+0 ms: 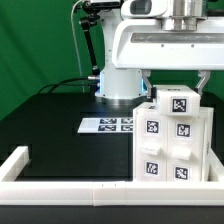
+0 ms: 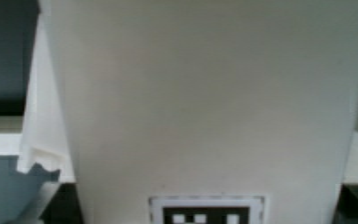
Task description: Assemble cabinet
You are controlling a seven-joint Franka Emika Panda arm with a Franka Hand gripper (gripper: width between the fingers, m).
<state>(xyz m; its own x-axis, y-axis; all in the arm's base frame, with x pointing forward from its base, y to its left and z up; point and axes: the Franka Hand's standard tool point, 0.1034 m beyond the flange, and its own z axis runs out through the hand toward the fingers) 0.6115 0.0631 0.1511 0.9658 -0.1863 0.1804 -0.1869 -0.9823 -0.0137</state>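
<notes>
Your white plastic boxy tagged cabinet (image 1: 176,140) stands upright on the black desk (image 1: 60,125), against the low white border frame (image 1: 70,187). It looks light, rigid and slick, so grip across its flat walls. The pincer (image 1: 180,80) is at its top; I cannot tell how wide it is.

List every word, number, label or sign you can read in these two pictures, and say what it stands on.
No readable words, brands or numbers appear.
Cabinet: black-and-white square tags only, coded patterns, no letters.
Marker board: similar tags, too small to make out.
Wrist view: one tag on the cabinet, cut off and blurred.
</notes>
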